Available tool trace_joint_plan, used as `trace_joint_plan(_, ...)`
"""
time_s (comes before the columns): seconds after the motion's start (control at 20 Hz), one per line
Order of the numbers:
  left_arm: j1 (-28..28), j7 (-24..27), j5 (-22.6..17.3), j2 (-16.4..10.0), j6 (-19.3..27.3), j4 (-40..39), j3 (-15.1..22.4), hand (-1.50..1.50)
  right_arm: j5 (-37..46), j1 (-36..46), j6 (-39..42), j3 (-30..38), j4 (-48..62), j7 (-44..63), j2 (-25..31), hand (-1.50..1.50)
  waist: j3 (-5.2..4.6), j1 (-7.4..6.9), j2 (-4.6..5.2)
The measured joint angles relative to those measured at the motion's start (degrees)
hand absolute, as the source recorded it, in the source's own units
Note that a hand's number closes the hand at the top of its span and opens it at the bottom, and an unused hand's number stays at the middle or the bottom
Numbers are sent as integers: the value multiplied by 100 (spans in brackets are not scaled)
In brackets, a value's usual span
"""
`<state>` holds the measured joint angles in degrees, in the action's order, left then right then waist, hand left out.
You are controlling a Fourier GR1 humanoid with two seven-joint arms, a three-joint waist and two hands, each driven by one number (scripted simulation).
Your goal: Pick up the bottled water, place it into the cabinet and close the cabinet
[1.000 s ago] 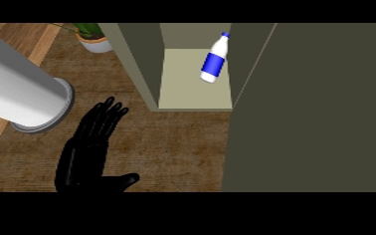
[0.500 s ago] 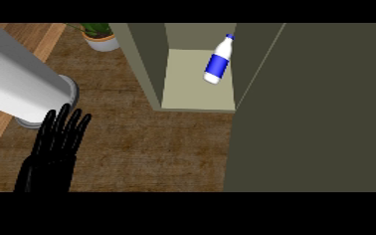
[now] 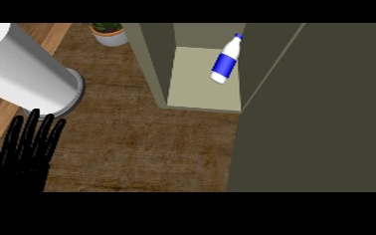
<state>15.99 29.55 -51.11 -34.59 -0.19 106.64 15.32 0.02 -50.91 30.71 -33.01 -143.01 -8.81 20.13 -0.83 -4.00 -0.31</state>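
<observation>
"At the near left corner of the counter, what did you see?"

"The robot's black left hand point(image 3: 28, 144), fingers straight and close together, pointing away, released and holding nothing. It rested over the brown wood-grain countertop point(image 3: 147, 149), which looked matte and streaked."

"And just past it?"

"A large smooth grey cylinder point(image 3: 33, 74) with a round rimmed end, slanting in from the upper left. Its end sat just beyond the fingertips. I couldn't tell what it belonged to."

"Then the cabinet?"

"Yes: a boxy olive-green cabinet point(image 3: 155, 59) with flat, plain walls, standing open. Its wide dark olive door panel point(image 3: 308, 119) filled the right side, from near to far. Inside was a pale cream cabinet floor point(image 3: 195, 89), smooth and rectangular."

"Where was the water?"

"Inside that compartment, toward its right side, beside the door's edge. It was a white plastic water bottle point(image 3: 226, 62) with a blue label band and a blue cap, slanted with the cap toward the far right. No hand touched it."

"Anything farther?"

"A small leafy green plant in a round pale pot point(image 3: 109, 33), left of the cabinet at the far edge."
</observation>
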Motion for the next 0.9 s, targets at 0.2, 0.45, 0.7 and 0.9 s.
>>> trace_joint_plan(0.2,122,-12,-119,-187,-266,59,-143,-150,-19,243,-233,-66,24,163,-74,150,0,-208,51)
trace_joint_plan(0.45,225,-19,-210,-390,-583,107,-273,-150,-38,684,-395,-108,44,427,-102,150,-10,-458,108)
trace_joint_plan(0.7,197,-62,-301,-554,-813,146,-388,-150,-71,1128,-418,-104,60,660,-63,150,-19,-682,166)
trace_joint_plan(0.9,190,-80,-340,-633,-953,117,-438,-150,-92,1548,-410,-93,79,871,-37,150,-32,-819,192)
